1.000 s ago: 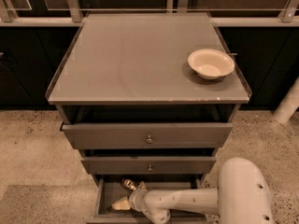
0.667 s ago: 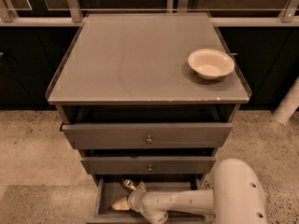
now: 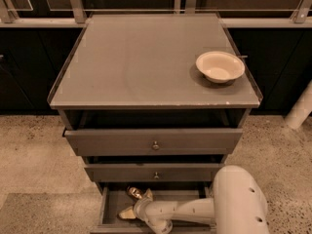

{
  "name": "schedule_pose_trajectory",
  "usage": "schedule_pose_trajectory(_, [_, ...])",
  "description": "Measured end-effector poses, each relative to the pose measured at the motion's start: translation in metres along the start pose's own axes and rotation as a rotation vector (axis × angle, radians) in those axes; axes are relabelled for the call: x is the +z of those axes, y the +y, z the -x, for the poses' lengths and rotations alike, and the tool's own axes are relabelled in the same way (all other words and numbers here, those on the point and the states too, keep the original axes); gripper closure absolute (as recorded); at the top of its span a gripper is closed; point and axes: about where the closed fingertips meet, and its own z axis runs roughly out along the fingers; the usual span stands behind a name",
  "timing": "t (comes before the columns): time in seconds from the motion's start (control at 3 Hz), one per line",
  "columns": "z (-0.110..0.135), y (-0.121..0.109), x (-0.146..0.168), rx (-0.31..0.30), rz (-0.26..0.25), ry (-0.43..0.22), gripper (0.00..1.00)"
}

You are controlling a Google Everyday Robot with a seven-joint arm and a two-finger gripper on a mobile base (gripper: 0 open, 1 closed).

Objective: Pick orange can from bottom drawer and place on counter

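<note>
Grey bottom drawer is seen pulled out below two wider knobbed drawers. Its front edge is cut off at the lower edge of the view. Its right half is hidden behind the arm.

The label of the orange can cannot be read; only a shiny orange-gold patch is made out. It cannot be told whether the can stands or lies.

The arm is laid nearly level across the drawer, running from a large rounded white housing at lower right leftward to a bent wrist. Part of the wrist is cut off at the bottom.

The pincer is held inside the drawer, pointed left. Its two cream fingers are seen spread apart, one toward the drawer's back and one toward its front.

The can is located at the back left of the drawer, just beside the rear finger. Contact cannot be confirmed, and the can is not clamped.

The tabletop carries only a cream bowl near its right edge, well apart from the can.
</note>
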Motion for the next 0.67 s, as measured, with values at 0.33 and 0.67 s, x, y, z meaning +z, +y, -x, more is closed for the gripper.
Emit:
schedule_pose_trajectory(0.33, [-0.0117,-0.0073,0.0107,0.002,-0.024,0.022,0.00])
schedule_pose_trajectory(0.67, [-0.0117,-0.0074,0.0107,0.002,-0.024,0.022,0.18])
